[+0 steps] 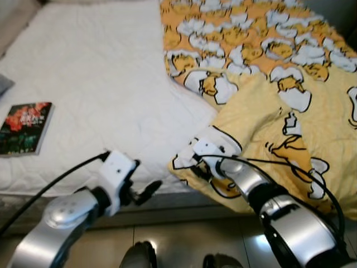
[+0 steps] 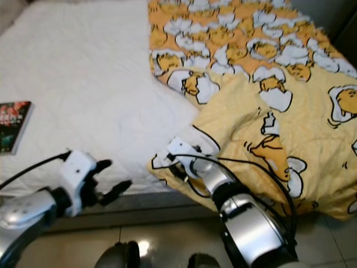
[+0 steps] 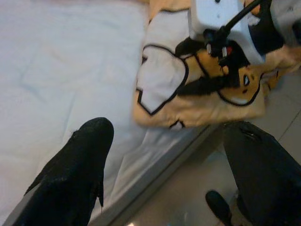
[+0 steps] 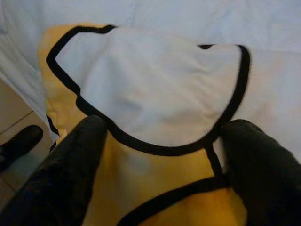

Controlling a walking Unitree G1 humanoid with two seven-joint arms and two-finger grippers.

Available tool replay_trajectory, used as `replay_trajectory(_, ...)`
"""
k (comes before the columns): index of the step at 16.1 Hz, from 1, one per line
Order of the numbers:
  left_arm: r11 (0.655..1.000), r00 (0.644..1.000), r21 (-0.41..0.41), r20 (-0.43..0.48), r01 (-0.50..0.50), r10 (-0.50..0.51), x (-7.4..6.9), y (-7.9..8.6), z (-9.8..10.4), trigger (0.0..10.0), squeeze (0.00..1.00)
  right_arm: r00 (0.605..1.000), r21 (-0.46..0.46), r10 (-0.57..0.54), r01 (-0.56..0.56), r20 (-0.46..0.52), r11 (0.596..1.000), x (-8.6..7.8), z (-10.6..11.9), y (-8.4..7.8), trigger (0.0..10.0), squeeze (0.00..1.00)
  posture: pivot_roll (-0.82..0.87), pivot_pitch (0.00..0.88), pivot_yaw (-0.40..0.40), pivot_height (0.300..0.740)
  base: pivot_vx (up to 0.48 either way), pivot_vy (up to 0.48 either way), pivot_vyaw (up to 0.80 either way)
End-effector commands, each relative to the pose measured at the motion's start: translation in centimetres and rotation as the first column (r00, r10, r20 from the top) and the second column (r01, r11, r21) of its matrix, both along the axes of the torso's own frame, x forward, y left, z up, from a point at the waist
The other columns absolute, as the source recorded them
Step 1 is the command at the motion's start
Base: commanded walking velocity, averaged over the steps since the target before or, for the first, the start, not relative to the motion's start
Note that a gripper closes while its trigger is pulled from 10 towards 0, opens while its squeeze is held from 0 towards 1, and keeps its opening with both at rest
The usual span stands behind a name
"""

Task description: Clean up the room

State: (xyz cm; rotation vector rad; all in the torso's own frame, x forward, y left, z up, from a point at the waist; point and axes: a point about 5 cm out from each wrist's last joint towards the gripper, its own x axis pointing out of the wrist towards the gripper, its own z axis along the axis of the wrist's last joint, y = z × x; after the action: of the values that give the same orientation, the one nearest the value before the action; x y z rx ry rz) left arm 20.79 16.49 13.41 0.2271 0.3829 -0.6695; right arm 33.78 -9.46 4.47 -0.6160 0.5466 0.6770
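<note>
Straddling the near corner of the yellow blanket (image 4: 155,122), the right gripper (image 4: 157,150) has its two black fingers spread, one either side of a white, black-outlined patch; the jaws are parted and not yet closed on the cloth, though the tips appear to touch it. Beyond the fingertips lies the white mattress (image 1: 100,95); behind and below them, the floor (image 1: 178,240).

The left gripper (image 3: 164,165) hangs just off the bed edge, fingers apart and holding nothing, pointed toward the same blanket corner and the right wrist.

Task status — early, by my judgement. The blanket covers the half of the bed on the right gripper's side, rumpled and folded back on itself, its corner drooping over the mattress edge. It has not been spread or squared. A book (image 1: 25,127) lies on the bare sheet well away on the left gripper's far side, untouched. Both remain to be dealt with.

Pose: the right arm (image 1: 290,223) reaches forward and inward from the lower right, wrist bent down onto the corner — a cable loops over the forearm. The left arm (image 1: 61,223) is bent, held low, its forearm angled inward toward the right gripper.
</note>
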Motion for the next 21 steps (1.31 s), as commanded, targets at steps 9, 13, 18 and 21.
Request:
replay_trajectory(9, 0.999, 0.999, 0.014, -0.014, 0.034, -0.034, -0.61, -0.23, 0.62, 10.0, 0.0, 1.0, -0.023, -0.006, 0.006, 0.02, 1.0, 0.32, 0.19, -0.01, 0.0, 0.0, 0.19, 0.188, -0.012, 0.74, 0.0, 0.0, 0.0)
replay_trajectory(13, 0.997, 0.997, 0.011, -0.039, 0.07, -0.07, -0.9, -0.35, 0.45, 10.0, 0.0, 0.999, -0.023, -0.017, 0.018, 0.028, 1.0, 0.48, 0.35, -0.01, 0.0, 0.0, 0.18, 0.172, -0.009, 0.74, 0.0, 0.0, 0.0)
replay_trajectory(18, 0.996, 0.995, 0.012, -0.042, 0.088, -0.087, -0.49, -0.56, 0.36, 10.0, 0.0, 0.999, -0.007, -0.04, 0.04, 0.018, 0.999, 0.49, 0.31, -0.18, 0.0, 0.0, 0.18, 0.167, -0.003, 0.74, 0.0, 0.0, 0.0)
replay_trajectory(21, 0.997, 0.996, 0.013, -0.037, 0.08, -0.079, -0.39, -0.42, 0.44, 10.0, 0.0, 0.999, 0.057, -0.043, 0.043, -0.005, 0.997, 0.47, 0.45, 0.14, 0.0, 0.0, 0.18, 0.169, -0.003, 0.74, 0.0, 0.0, 0.0)
